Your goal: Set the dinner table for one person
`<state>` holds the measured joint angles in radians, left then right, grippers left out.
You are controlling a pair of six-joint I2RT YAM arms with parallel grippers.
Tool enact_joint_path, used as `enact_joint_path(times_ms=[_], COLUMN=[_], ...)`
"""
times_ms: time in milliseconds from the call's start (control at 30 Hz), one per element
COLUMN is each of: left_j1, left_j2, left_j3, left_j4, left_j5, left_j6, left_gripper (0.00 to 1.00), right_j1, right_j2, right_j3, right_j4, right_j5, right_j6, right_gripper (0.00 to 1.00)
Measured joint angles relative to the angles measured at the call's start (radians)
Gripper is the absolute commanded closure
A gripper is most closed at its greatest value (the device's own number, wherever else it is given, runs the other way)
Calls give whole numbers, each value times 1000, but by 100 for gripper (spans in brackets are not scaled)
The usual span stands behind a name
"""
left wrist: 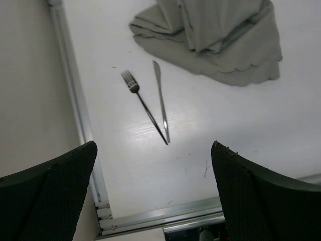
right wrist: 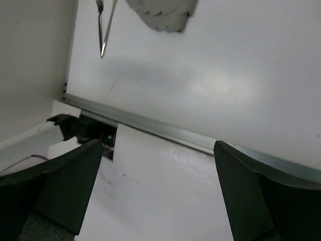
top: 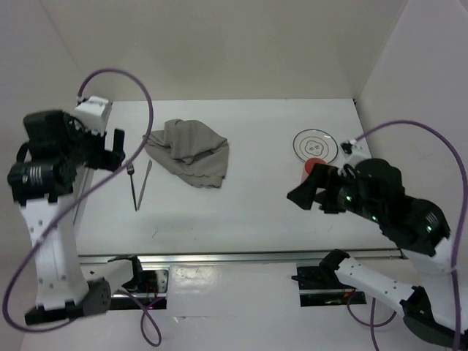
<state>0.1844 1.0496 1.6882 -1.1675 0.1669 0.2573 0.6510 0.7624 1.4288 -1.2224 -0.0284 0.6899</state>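
Observation:
The white dinner table (top: 256, 197) has silver rails. A crumpled grey cloth mat (top: 191, 151) lies at the back left, also in the left wrist view (left wrist: 220, 35). A fork (top: 132, 184) and a knife (top: 145, 183) lie side by side left of it, also seen from the left wrist as fork (left wrist: 143, 104) and knife (left wrist: 161, 100). A clear plate (top: 315, 144) sits at the back right with a red cup (top: 314, 170) just in front, partly hidden by the right arm. My left gripper (left wrist: 153, 191) is open and empty, high above the table's left. My right gripper (right wrist: 155, 191) is open and empty high above the table's right.
The near silver rail (top: 241, 256) runs across the front, with the arm bases below it. The left rail (left wrist: 75, 90) borders the cutlery. White walls enclose the table at the back and both sides.

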Motion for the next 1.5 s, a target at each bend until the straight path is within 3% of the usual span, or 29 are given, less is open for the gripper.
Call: enact_joint_path(times_ms=[167,400,733,900,1033,1133,1233,1267,1500], left_j1=[-99,-325,-311,-357,-357,-337,-322,-317,-314], left_j2=[397,728,1028,1156,1196,1201,1201,1201,1201], left_j3=[109,6,140,229,257,265,267,267,307], left_j4=[24,68,180,213,211,212,224,230,241], left_j5=[46,-7,-69,-102,-107,-105,-97,-93,-83], left_j6=[-6,-7,-107,-132,-135,-137,-154,-156,-156], left_gripper=[0,2,12,28,33,46,80,100,100], right_j1=[0,0,-16,-124,-254,-303,-300,-297,-283], right_j2=[188,382,702,770,773,790,818,830,951], right_j3=[11,-28,-35,-48,-67,-69,-92,-108,-232], right_j4=[147,375,566,630,692,730,780,799,893], right_j5=[69,71,23,-60,-140,-179,-231,-249,-354], right_j6=[-104,-182,-253,-261,-257,-249,-238,-235,-212], right_gripper=[0,0,0,0,0,0,0,0,0])
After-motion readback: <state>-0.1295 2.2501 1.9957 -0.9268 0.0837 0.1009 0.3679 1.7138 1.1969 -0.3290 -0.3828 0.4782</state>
